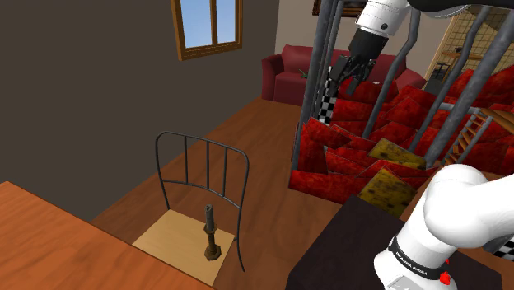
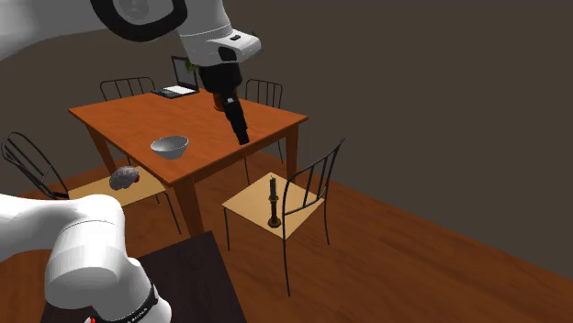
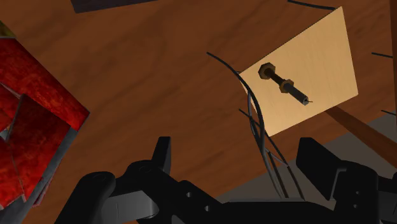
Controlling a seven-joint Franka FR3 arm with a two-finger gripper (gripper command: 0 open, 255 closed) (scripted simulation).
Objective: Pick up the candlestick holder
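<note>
Shoulder view: the black gripper (image 1: 350,76) is hanging high, the dark candlestick holder (image 1: 212,235) standing upright on a chair seat (image 1: 173,240) at its seven o'clock. Second exterior view: the holder is sitting at the gripper's five o'clock, well apart. Wrist view: the fingers (image 3: 162,156) are standing spread, gripping nothing.

Candlestick holder (image 1: 212,235) upright on chair (image 1: 169,239) seat, close to backrest. Gripper (image 1: 346,82) well apart from chair, high above. Red cushions (image 1: 362,148) heaped beyond chair.
</note>
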